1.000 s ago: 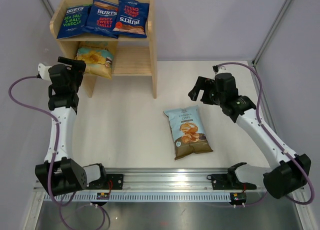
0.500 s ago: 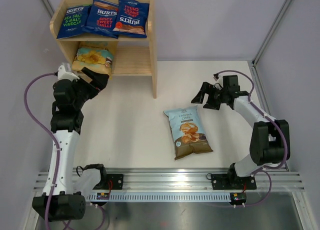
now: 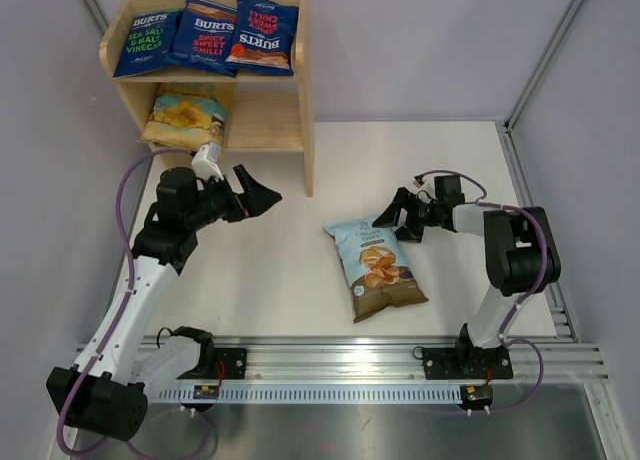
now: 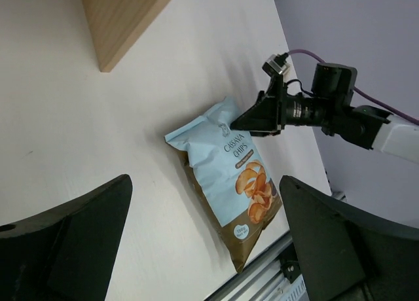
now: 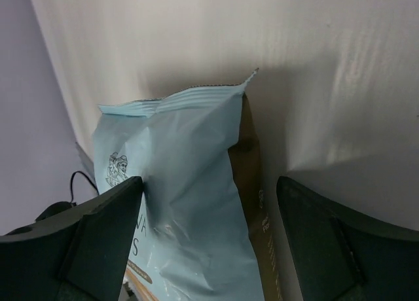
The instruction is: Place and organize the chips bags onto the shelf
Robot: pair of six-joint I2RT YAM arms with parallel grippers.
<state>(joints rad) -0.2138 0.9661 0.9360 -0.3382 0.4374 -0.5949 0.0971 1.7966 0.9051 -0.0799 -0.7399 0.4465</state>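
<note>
Wide open and empty, the right end effector (image 3: 398,218) faces the Cassava Chips bag (image 3: 375,268) at its top seam; pinching thin film there risks slipping. The left end effector (image 3: 255,195) hangs open, empty.

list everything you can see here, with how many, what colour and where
BURTS bags: three, dark blue, side by side on the shelf's top tier
yellow chips bag: one, yellow, left end of the lower tier
Cassava Chips bag: one, light blue and brown, flat on the table
shelf: one, light wood, far left corner
table: one, white
rail: one, metal, near edge
left hand: black, open, above the table near the shelf
right hand: black, open, at the Cassava bag's top edge
</note>
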